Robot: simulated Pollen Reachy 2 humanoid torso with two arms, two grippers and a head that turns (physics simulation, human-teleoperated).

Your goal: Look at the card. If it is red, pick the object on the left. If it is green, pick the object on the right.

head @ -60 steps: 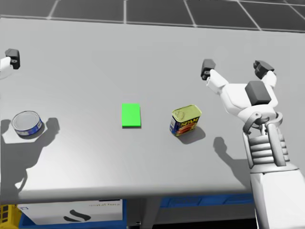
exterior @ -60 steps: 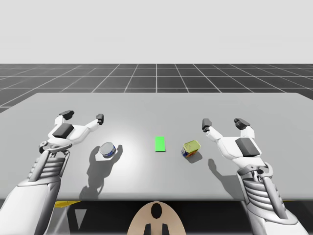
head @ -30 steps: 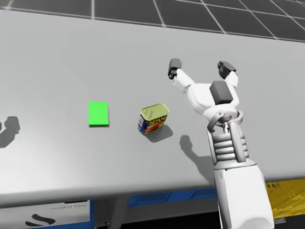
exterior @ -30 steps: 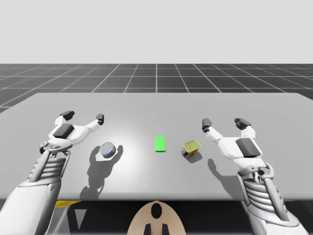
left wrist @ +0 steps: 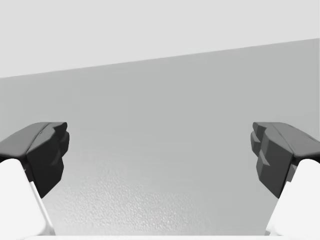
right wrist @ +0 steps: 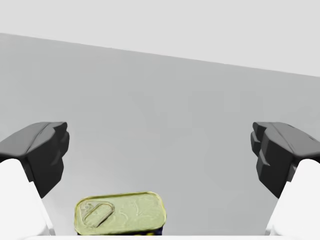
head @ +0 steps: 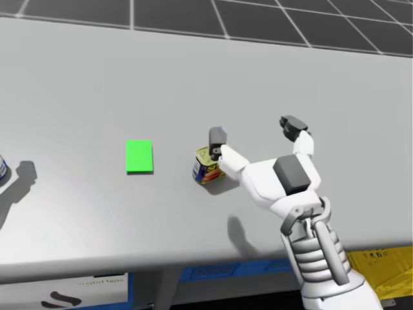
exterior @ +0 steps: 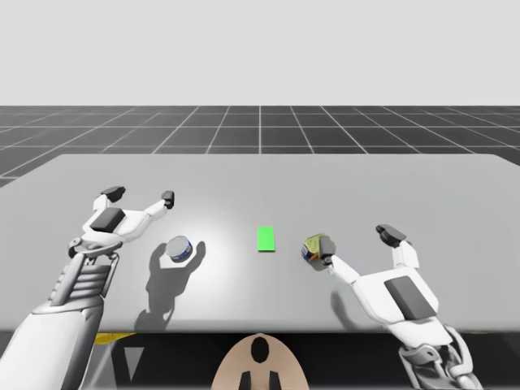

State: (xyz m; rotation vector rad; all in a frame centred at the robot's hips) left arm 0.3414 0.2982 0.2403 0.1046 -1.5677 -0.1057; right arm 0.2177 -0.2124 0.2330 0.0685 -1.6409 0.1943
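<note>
A green card [exterior: 266, 238] [head: 139, 156] lies flat in the middle of the table. To its left stands a round blue and silver can [exterior: 179, 249]. To its right stands a rectangular can with a yellow lid [exterior: 315, 246] [head: 208, 166]. My right gripper [exterior: 356, 246] [head: 255, 131] is open, with one fingertip just above that can. In the right wrist view the rectangular can [right wrist: 120, 213] sits low between the open gripper's [right wrist: 160, 155] fingers, touching neither. My left gripper [exterior: 140, 196] [left wrist: 160, 155] hovers open behind the round can, over bare table.
The grey table [exterior: 260, 179] stretches wide behind the objects. Its front edge runs close under my right forearm. Blue and yellow bins [head: 381, 261] show below the table edge.
My right arm has drawn back toward the front edge and swung left, bringing its open gripper over the rectangular can. My head has turned right. The left arm has barely moved.
</note>
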